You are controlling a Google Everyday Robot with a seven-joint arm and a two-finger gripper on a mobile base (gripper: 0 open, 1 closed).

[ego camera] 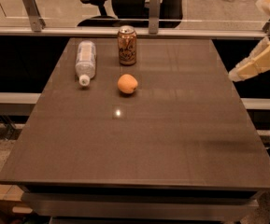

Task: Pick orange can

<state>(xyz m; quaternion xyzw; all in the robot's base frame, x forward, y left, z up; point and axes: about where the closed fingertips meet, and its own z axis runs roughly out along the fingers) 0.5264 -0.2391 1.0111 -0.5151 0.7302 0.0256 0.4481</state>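
Camera view, the only one.

- **Task item:** the orange can stands upright close to the far edge of the desk, somewhat left of that edge's middle.
- **Handling, as judged:** a thin-walled metal can, light, with smooth and probably slippery sides that would dent under a hard squeeze. The best hold looks to be across the body at mid-height, clear of the silver top.
- **Gripper:** the gripper hangs off the desk beyond the right edge, towards the far-right corner, well apart from the can. I cannot tell whether it is open or closed.
- **Surroundings:**
  - A clear plastic bottle lies on its side to the can's left, near the far-left corner.
  - An orange fruit sits on the can's near side, apart from it.
  - A metal bracket rises just behind the far edge.
- **Obstructions:** the can's right flank appears unobstructed. The fruit crowds a near-side approach, and the bracket limits overshoot.
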